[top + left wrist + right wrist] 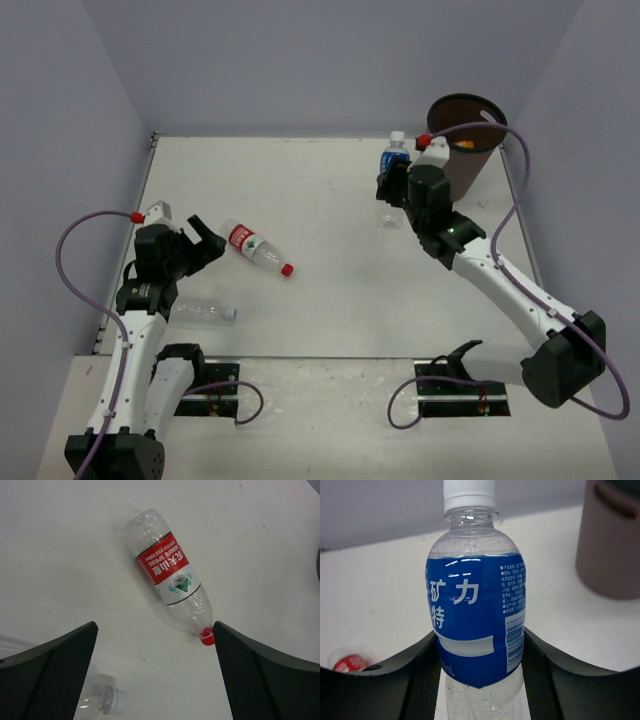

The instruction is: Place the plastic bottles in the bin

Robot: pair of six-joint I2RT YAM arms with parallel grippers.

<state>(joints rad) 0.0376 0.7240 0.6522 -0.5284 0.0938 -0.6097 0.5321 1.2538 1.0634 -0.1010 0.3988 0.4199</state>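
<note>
Peering into the bin [478,170] from the top view yields only an orange patch [466,146] under its rim. The rest of its inside is hidden, and the right wrist view cuts the bin off at the frame's edge. That view also crops the base of the blue-label bottle [475,615]. The left wrist view shows just the white cap and neck of the plain clear bottle [102,700], its body lost behind a finger.

The right arm reaches far forward, its end effector [393,185] clamped on the blue-label bottle's lower part, holding it upright just beside the dark-brown tapered bin. The left arm is folded close to its base, its end effector [155,630] spread apart. One mesh-textured pad is well above the red cap of the red-label bottle [170,577], which lies crinkled and clear on the white surface [320,200].
</note>
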